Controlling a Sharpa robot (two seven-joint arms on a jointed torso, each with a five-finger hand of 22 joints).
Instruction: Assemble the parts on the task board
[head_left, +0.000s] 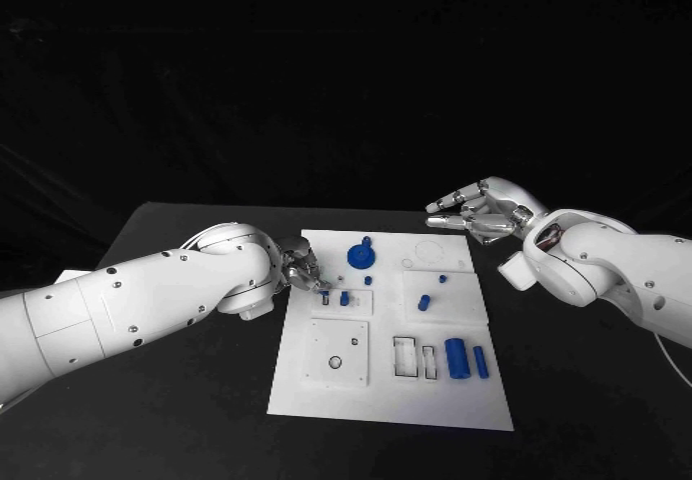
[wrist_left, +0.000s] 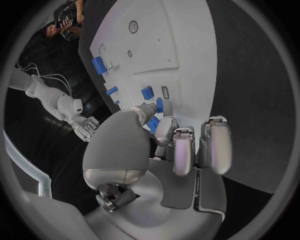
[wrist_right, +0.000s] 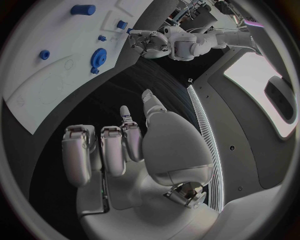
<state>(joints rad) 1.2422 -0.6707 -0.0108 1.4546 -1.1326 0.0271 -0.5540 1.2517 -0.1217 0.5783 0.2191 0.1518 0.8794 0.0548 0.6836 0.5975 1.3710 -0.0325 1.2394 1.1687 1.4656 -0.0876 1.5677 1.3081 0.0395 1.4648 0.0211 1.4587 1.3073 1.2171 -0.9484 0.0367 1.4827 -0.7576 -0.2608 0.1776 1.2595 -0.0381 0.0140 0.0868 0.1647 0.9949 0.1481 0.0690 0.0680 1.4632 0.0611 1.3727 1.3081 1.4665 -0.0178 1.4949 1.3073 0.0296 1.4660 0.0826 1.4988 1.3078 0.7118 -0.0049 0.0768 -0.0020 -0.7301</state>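
Keeping your left robot hand (head_left: 300, 270) pinched on the small blue part (wrist_left: 152, 123), lower it squarely into its slot near the task board (head_left: 389, 400)'s left edge, while your right robot hand (head_left: 476, 212) hovers empty, fingers spread.

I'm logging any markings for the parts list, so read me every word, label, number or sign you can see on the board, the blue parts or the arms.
None can be read.
Task board: plain outlines and recesses, no lettering.
Blue parts, such as the gear: unmarked.
Left hand and right hand: no legible label.
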